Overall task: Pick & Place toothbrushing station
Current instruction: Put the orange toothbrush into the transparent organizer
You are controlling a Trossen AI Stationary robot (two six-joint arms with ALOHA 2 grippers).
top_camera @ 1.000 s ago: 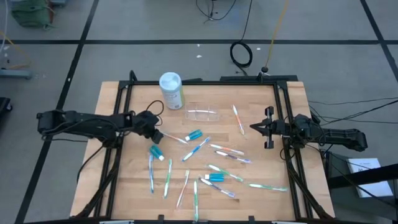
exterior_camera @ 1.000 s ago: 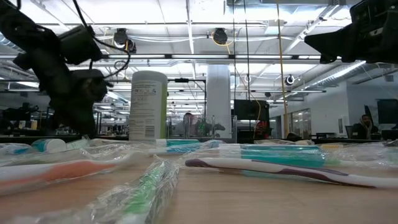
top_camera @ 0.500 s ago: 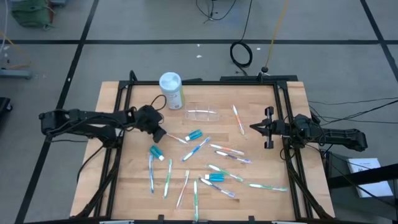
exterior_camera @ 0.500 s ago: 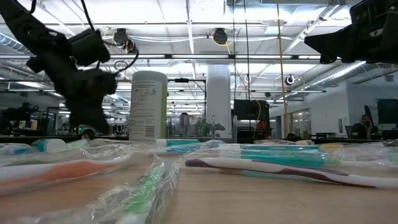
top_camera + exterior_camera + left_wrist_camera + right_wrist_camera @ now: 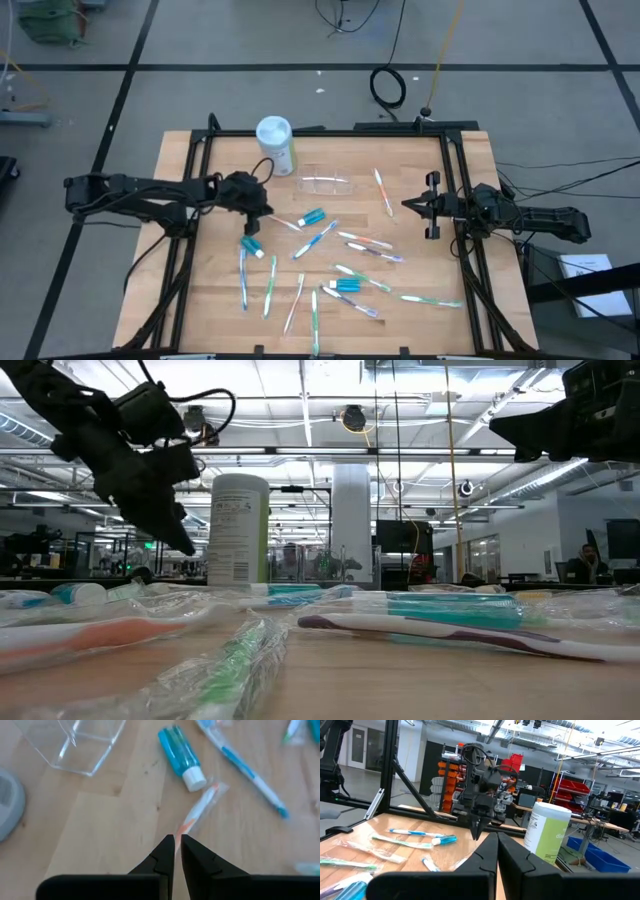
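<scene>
I'm seeing the left gripper (image 5: pixel 262 212) hovering left of centre, its fingers nearly pinched together, just above the tip of a wrapped orange toothbrush (image 5: pixel 199 811); the right gripper (image 5: pixel 408 204) is waiting closed and empty at right.

A clear plastic holder (image 5: pixel 325 184) lies empty toward the far middle of the desk. Three small blue toothpaste tubes (image 5: pixel 313 216) and slim wrapped toothbrushes (image 5: pixel 270 285), white, green, blue and purple, lie flat, scattered nearer across the wood.

Two dark jointed arms, black cables
</scene>
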